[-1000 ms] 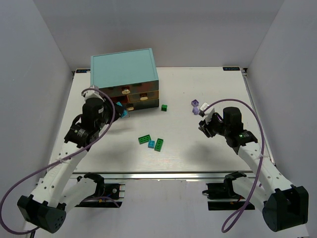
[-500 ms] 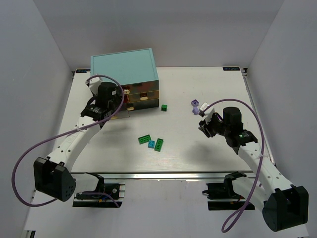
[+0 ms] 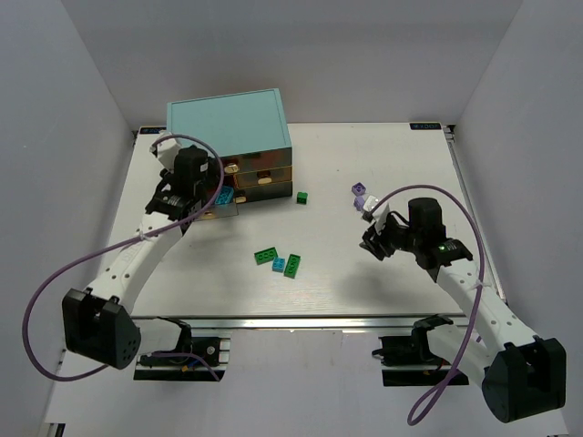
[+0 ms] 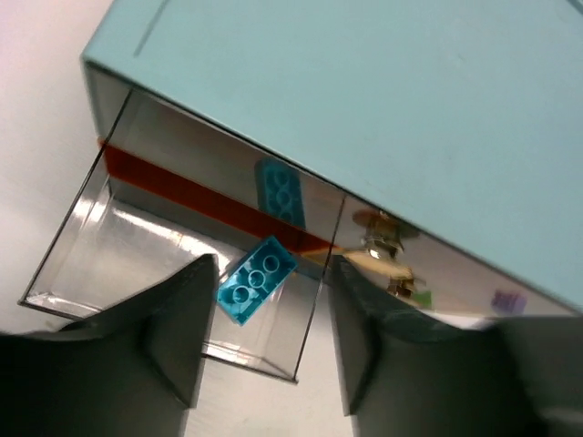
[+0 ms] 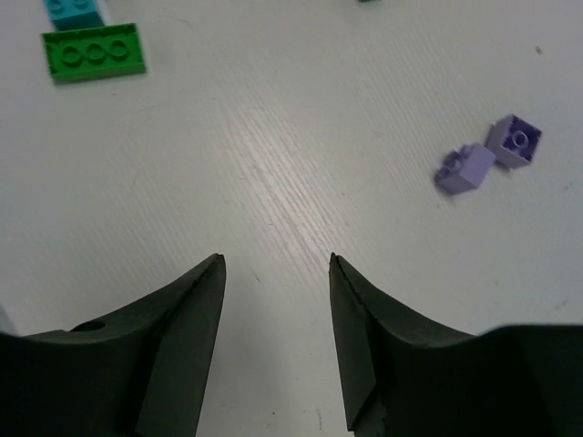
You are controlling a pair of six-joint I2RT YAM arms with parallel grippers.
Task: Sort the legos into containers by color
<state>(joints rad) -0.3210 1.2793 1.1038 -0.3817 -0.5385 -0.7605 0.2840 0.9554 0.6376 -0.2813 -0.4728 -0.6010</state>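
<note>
The cyan lego lies below the spread fingers of my left end effector, in the open drawer. I judge it the drop-off. Next: withdraw, fetch another. My right end effector, fingers apart, has lavender legos ahead-right.

Overhead wide; wrists close; left shares drawer.
</note>
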